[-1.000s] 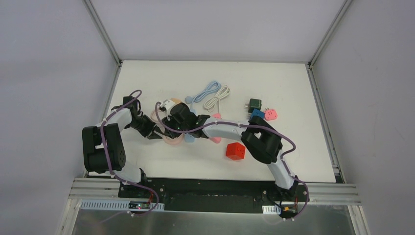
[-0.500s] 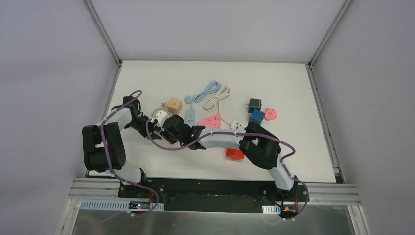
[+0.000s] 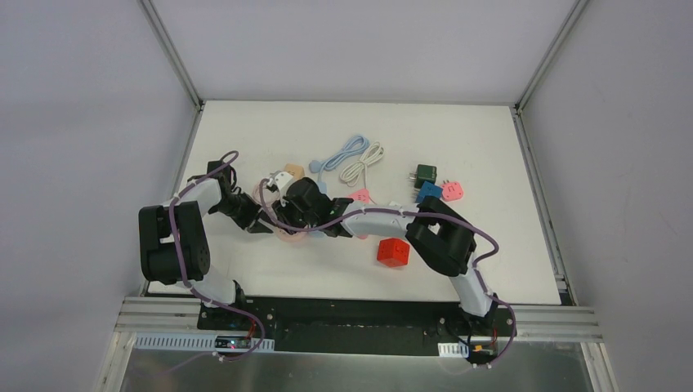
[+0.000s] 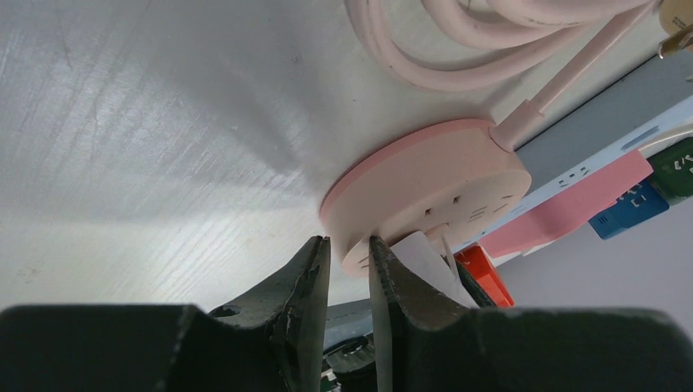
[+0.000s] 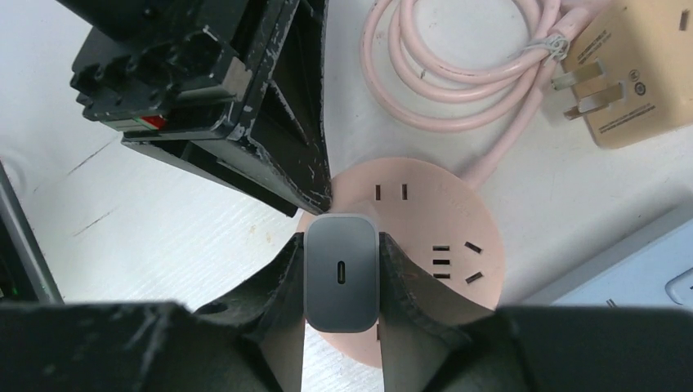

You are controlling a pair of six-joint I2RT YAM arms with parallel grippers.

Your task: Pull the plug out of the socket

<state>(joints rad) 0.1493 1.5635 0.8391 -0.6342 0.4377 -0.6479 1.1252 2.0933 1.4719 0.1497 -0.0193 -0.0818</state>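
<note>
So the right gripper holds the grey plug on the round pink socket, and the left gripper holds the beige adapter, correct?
Not quite. The left wrist view shows the left gripper pinching the rim of the round pink socket. The right gripper does hold the grey plug on it.

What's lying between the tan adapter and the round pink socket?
The socket's own pink cable, looped in a coil, lies between the tan adapter and the round pink socket; the right wrist view shows it.

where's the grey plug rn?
Right wrist view, bottom centre: the grey plug sits on the pink socket, pinched by the right gripper, with the left gripper clamping the socket's rim beside it.
</note>
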